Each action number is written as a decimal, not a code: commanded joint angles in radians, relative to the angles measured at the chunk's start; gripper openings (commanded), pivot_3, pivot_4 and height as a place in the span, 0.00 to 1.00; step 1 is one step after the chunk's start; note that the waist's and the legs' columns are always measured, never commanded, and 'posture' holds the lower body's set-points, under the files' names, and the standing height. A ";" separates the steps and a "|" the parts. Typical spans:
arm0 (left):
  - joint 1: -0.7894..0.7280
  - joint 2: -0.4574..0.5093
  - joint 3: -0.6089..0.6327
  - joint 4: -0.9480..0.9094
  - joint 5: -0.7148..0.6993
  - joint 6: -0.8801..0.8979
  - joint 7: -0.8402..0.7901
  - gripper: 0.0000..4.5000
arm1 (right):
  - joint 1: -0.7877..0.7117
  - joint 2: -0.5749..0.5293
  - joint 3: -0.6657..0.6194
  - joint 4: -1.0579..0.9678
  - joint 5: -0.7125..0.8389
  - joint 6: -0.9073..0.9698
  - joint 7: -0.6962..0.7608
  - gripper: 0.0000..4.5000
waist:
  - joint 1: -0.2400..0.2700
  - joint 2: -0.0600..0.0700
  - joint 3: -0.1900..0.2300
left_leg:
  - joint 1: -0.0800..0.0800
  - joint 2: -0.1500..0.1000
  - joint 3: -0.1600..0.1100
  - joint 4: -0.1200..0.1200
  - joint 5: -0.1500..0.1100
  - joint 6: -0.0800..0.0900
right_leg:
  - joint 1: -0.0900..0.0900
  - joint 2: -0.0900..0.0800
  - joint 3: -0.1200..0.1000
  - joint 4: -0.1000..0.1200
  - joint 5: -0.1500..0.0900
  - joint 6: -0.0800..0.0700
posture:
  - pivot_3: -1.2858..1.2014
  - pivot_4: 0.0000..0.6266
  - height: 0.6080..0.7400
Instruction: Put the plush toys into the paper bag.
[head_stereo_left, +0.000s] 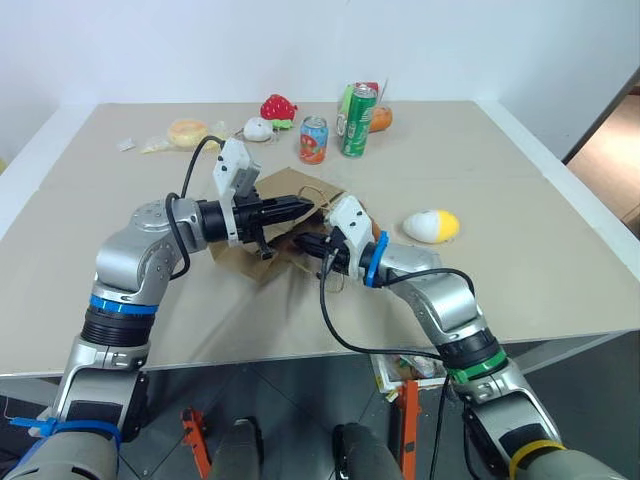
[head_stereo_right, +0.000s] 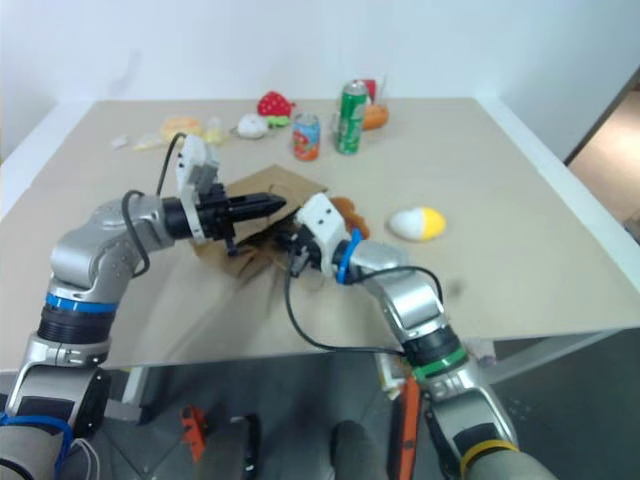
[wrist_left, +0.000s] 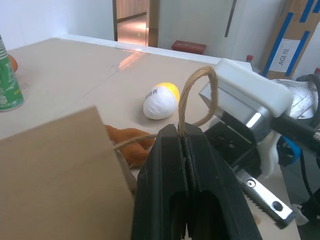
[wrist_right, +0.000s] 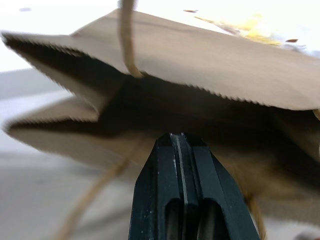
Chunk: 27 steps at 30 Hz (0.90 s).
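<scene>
Left eye view: right gripper (head_stereo_left: 312, 245) at frame centre, fingers together, empty, nosed into paper bag (head_stereo_left: 290, 235) mouth. Left gripper (head_stereo_left: 305, 203) clamped on bag handle (wrist_left: 197, 97). Egg toy (head_stereo_left: 432, 226) right of centre, orange toy (wrist_left: 131, 144) beside bag. Advice: spread mouth wide before fetching toys.

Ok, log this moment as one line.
left tool: shut on bag handle | right tool: shut, at paper bag mouth | egg plush: on table

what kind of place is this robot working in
Probably an indoor lab or test room, not a home. A large plain beige table stands against a bare white wall, strewn with odd props: soda cans and plush toys. The left wrist view shows cardboard boxes taped in blue.
</scene>
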<state>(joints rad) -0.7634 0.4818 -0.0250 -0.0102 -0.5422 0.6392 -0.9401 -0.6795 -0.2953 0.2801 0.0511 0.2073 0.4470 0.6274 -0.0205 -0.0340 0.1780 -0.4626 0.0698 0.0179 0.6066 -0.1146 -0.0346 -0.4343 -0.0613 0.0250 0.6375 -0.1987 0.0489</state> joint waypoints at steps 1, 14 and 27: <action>-0.033 0.005 0.027 -0.016 -0.013 0.002 0.007 0.00 | -0.022 0.011 -0.015 -0.003 -0.024 -0.031 0.000 0.01 | 0.000 0.000 0.000 | 0.000 0.000 0.000 0.000 0.000 0.000 | 0.000 0.000 0.000 0.000 0.000 0.000 | 0.52 0.24 1.00; -0.066 -0.054 0.125 -0.028 -0.120 0.126 0.153 0.00 | -0.148 0.172 -0.004 0.287 -0.219 -0.080 -0.208 0.01 | -0.004 0.000 0.000 | 0.001 0.000 -0.002 -0.001 0.001 0.001 | -0.003 0.001 0.000 0.006 0.000 -0.001 | 0.52 0.24 1.00; -0.070 -0.061 0.142 -0.001 -0.096 0.089 0.228 0.00 | -0.080 0.151 0.054 0.178 -0.224 0.046 -0.057 0.01 | -0.004 0.000 0.000 | 0.001 0.000 -0.002 -0.002 0.001 0.001 | -0.003 0.002 0.000 0.007 -0.001 -0.001 | 0.52 0.24 1.00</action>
<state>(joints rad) -0.8021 0.4199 0.0879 -0.0006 -0.6363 0.7513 -0.7185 -0.7515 -0.1463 0.3345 0.2865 -0.0164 0.4803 0.5605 -0.0240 -0.0340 0.1780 -0.4615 0.0698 0.0157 0.6049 -0.1132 -0.0341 -0.4373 -0.0597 0.0254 0.6445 -0.1997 0.0475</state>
